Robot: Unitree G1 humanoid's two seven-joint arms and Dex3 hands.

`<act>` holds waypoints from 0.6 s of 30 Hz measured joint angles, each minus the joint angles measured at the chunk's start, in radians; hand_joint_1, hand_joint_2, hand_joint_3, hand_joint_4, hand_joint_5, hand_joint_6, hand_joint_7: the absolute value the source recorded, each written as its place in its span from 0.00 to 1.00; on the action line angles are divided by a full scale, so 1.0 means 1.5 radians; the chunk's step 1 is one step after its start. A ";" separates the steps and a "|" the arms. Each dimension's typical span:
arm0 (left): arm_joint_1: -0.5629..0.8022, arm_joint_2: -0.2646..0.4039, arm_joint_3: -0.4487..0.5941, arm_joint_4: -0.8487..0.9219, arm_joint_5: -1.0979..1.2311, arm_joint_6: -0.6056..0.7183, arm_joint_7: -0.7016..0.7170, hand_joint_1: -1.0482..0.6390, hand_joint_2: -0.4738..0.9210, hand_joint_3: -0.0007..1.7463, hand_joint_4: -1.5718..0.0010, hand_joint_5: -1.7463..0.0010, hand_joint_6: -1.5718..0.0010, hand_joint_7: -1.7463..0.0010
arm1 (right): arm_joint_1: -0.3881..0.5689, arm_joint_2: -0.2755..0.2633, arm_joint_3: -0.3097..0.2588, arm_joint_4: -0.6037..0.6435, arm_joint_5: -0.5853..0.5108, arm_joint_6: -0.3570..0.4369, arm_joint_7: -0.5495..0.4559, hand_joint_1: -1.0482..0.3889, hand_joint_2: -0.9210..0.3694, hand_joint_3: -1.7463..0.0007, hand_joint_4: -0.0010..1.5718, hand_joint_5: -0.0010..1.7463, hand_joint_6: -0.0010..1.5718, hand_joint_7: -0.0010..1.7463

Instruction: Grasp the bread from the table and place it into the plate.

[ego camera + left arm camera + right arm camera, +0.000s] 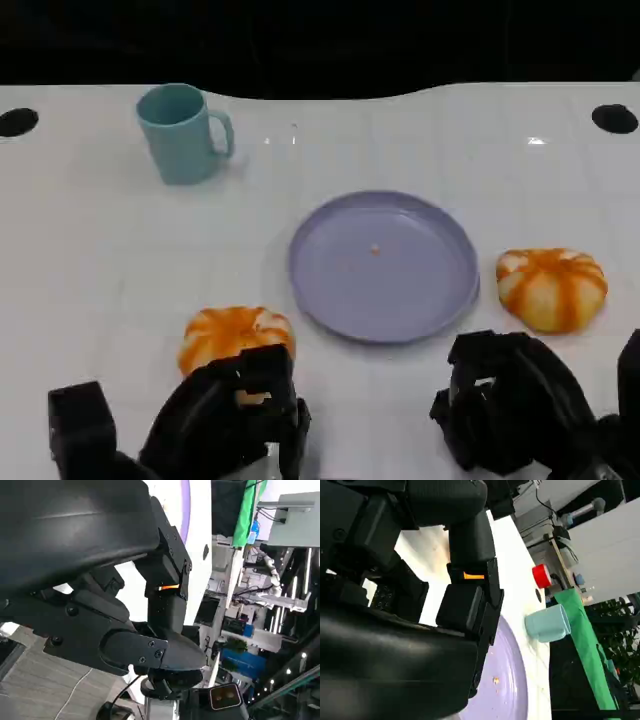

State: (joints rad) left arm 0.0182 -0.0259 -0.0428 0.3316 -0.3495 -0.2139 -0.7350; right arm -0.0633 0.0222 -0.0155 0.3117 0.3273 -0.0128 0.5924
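Head view: L hand (235, 415) fingers apart, holding nothing, at near edge of bread (236, 338). Plate (330, 300) lies to its right (R hand (505, 400) also empty).

- the head view is bright and even; light falls from above onto the white surface (100, 260), with small glare spots near its far edge.
- soft, faint shadows sit under the cup (182, 132), the plate (384, 266) and both breads.
- the background beyond the surface is black and underexposed.
- the far edge of the surface dips in its middle part and is straight at both sides.
- in both wrist views the near black hand shells are dark and slightly blurred; the room behind is bright.
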 measured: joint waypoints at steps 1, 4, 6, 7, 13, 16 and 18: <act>0.000 0.000 0.000 0.000 0.000 0.000 0.000 0.14 0.97 0.13 0.34 0.00 0.40 0.11 | 0.000 0.000 0.000 0.000 0.000 0.000 0.000 0.00 0.67 0.18 0.95 0.81 1.00 0.57; 0.000 0.000 0.000 0.000 0.000 0.000 0.000 0.15 0.97 0.13 0.34 0.00 0.40 0.11 | 0.000 0.000 0.001 0.000 -0.002 0.000 -0.002 0.00 0.67 0.18 0.95 0.81 1.00 0.58; 0.000 0.000 0.000 0.000 0.000 0.000 0.000 0.15 0.97 0.12 0.34 0.00 0.40 0.11 | 0.000 0.000 0.002 0.000 -0.002 0.000 -0.003 0.00 0.67 0.18 0.95 0.81 1.00 0.58; 0.000 0.000 0.000 0.000 0.000 0.000 0.000 0.15 0.97 0.12 0.34 0.00 0.40 0.11 | 0.000 0.000 0.002 0.000 -0.002 0.000 -0.002 0.00 0.67 0.18 0.95 0.81 1.00 0.58; 0.000 0.000 0.000 0.000 -0.001 0.000 0.000 0.15 0.97 0.12 0.34 0.00 0.40 0.11 | 0.000 0.000 0.002 -0.003 -0.002 0.000 -0.005 0.00 0.67 0.18 0.95 0.81 1.00 0.56; 0.000 0.000 0.000 0.000 -0.001 0.000 0.000 0.15 0.97 0.12 0.34 0.00 0.40 0.11 | 0.000 0.000 0.002 -0.003 -0.002 -0.002 -0.004 0.00 0.66 0.18 0.95 0.81 1.00 0.57; 0.000 0.001 0.000 0.000 -0.001 0.000 0.000 0.15 0.97 0.12 0.34 0.00 0.40 0.11 | 0.000 0.000 0.002 -0.002 -0.003 -0.007 -0.004 0.00 0.66 0.18 0.95 0.81 1.00 0.57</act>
State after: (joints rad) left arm 0.0182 -0.0250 -0.0426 0.3315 -0.3514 -0.2138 -0.7351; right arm -0.0633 0.0226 -0.0121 0.3082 0.3224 -0.0234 0.5870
